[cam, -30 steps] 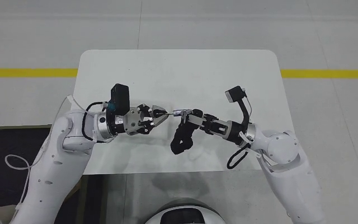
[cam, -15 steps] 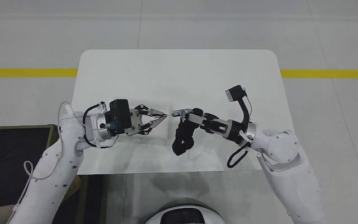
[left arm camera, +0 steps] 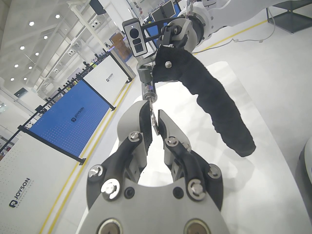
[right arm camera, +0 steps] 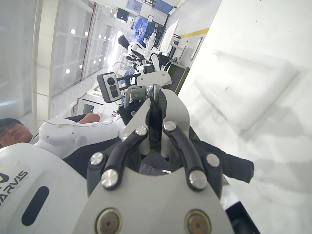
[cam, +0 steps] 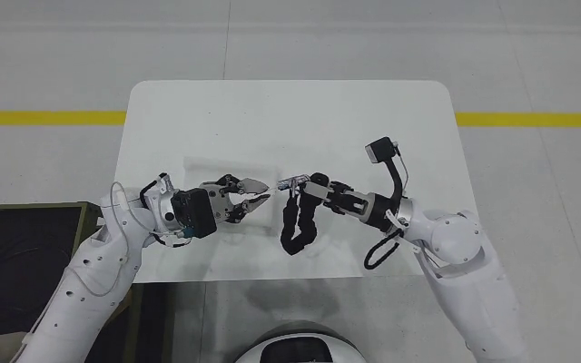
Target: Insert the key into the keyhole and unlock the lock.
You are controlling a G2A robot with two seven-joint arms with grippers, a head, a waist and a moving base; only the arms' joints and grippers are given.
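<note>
While both arms hang over the white table (cam: pixel 363 118), I see the left gripper (left arm camera: pixel 153 110) letting go of the key (left arm camera: pixel 154 123) at centre frame, with the tip at the silver cylinder (left arm camera: pixel 147 91) of the lock (left arm camera: pixel 207 103). My right gripper (right arm camera: pixel 156 99) is clamped on that black-sleeved lock, mid-frame in the top view
</note>
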